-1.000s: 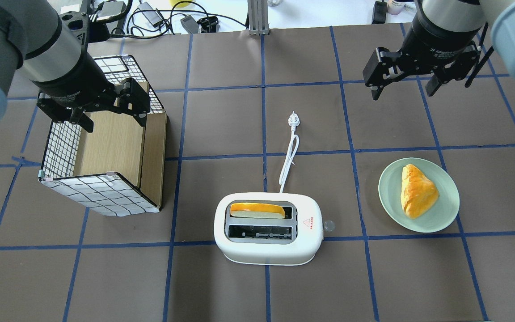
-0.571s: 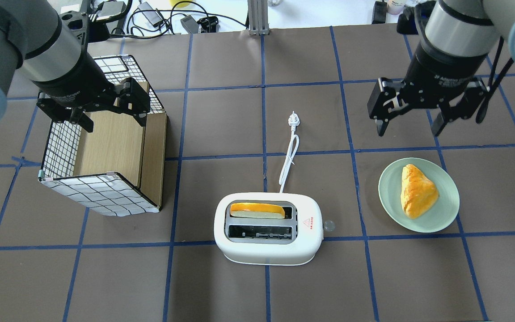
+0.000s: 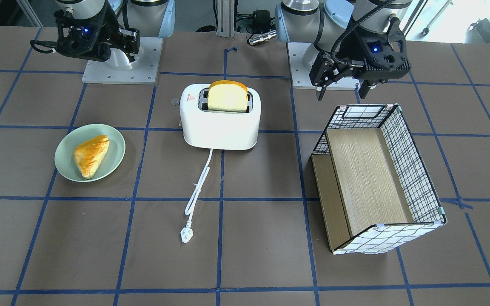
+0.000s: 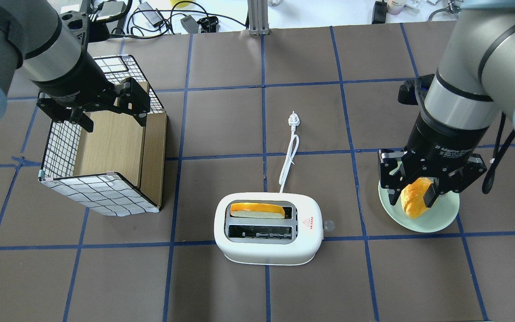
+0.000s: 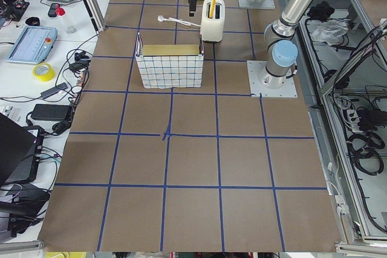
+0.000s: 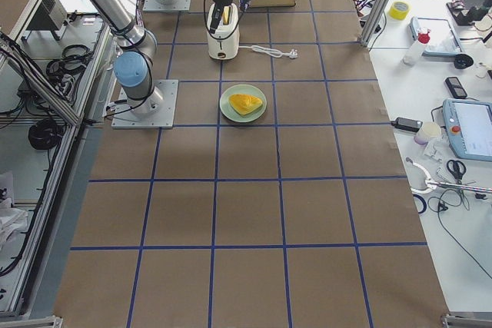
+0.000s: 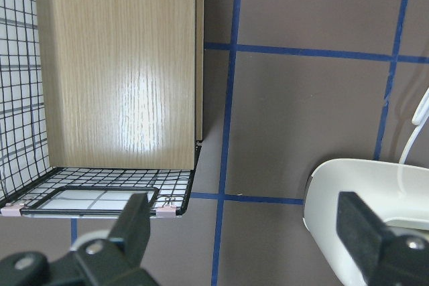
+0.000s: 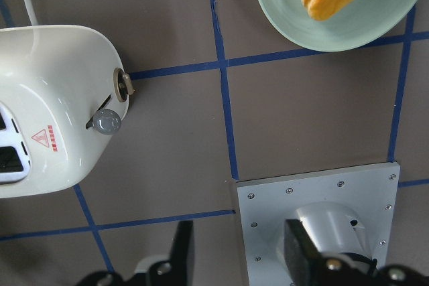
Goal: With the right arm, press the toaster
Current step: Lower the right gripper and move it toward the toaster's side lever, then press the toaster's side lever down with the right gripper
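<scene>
The white two-slot toaster (image 4: 266, 243) stands at the table's middle front, with a slice of toast (image 4: 257, 209) in its far slot. Its lever knob (image 4: 328, 225) sticks out on its right end and also shows in the right wrist view (image 8: 106, 121). Its cord and plug (image 4: 292, 120) lie beyond it. My right gripper (image 4: 411, 197) is half open and empty, hanging high between the toaster and the green plate (image 4: 445, 214), right of the toaster and apart from it. My left gripper (image 4: 114, 123) is open and empty over the wire basket (image 4: 92, 194). The toaster also shows in the front view (image 3: 219, 123).
A pastry (image 4: 411, 205) lies on the plate. The tilted wire basket with a wooden insert stands at the left. The right arm's base plate (image 8: 315, 212) shows in the right wrist view. Cables and devices lie beyond the table's far edge.
My right gripper has moved from the far right of the table toward the front, to between the toaster and the plate. It is closing. The left arm has not moved.
</scene>
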Controlling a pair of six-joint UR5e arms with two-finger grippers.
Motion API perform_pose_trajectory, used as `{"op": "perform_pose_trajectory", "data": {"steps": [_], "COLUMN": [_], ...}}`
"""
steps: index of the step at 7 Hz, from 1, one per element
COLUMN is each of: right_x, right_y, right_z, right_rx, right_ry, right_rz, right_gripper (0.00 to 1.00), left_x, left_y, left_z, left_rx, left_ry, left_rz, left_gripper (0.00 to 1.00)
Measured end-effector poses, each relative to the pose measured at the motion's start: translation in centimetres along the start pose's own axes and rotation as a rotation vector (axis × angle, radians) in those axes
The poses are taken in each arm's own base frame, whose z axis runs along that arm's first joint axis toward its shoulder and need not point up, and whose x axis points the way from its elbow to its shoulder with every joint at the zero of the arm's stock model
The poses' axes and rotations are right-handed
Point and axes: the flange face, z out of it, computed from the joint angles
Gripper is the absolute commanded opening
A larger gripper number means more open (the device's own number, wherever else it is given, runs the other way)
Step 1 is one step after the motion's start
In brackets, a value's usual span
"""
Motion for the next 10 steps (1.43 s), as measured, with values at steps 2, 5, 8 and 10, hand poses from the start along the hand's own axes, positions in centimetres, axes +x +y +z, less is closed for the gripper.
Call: {"op": "perform_pose_trajectory", "data": {"steps": [2, 5, 8, 10], "right_x": [-0.8, -2.4, -3.1, -3.4], "right_y": [-0.1, -1.0, -2.7, -3.2], "right_z": [3.0, 8.2, 10.7, 11.3], "right_rx": [-0.046, -0.069, 0.024, 0.068], "right_ry": [-0.082, -0.233, -0.3, -0.321], "right_rz": [-0.005, -0.018, -0.022, -0.001], "right_gripper": [0.0, 0.0, 0.0, 0.0], "left_x": [0.0, 0.0, 0.0, 0.0], "left_y": [0.0, 0.0, 0.0, 0.0], "left_z": [0.0, 0.1, 0.1, 0.0], "left_rx": [0.0, -0.002, -0.001, -0.001], "left_ry": [0.0, 0.0, 0.0, 0.0], "left_rz": [0.0, 0.0, 0.0, 0.0], "left_gripper": [1.0, 1.0, 1.0, 1.0]}}
